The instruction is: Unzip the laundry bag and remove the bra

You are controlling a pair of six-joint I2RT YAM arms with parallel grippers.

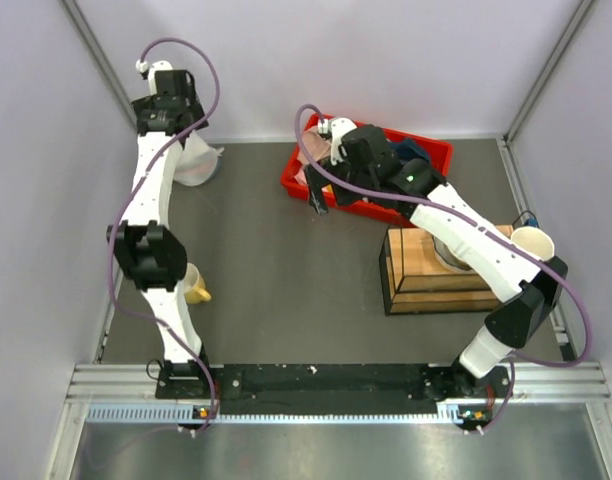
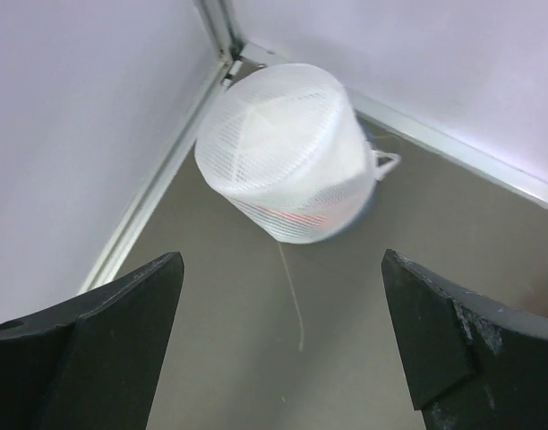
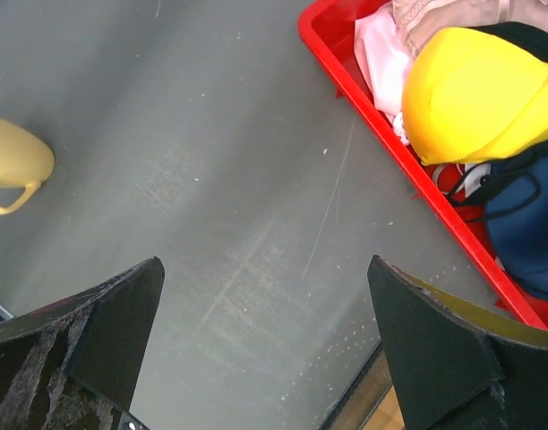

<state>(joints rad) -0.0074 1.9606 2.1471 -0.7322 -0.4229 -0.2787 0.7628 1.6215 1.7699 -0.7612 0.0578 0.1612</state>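
Observation:
The laundry bag is a white mesh ball lying in the back left corner of the table, also seen in the top view. It looks closed. A faint red patch shows through the mesh low in the bag; the bra is otherwise hidden. A thin white cord trails from the bag toward me. My left gripper is open and empty, hovering short of the bag. My right gripper is open and empty over the front edge of the red bin, toward its left end.
The red bin holds a yellow cup-shaped item, pink cloth and navy cloth. A yellow mug stands at the left. A wooden box with a bowl sits at the right, with a pale cup beside it.

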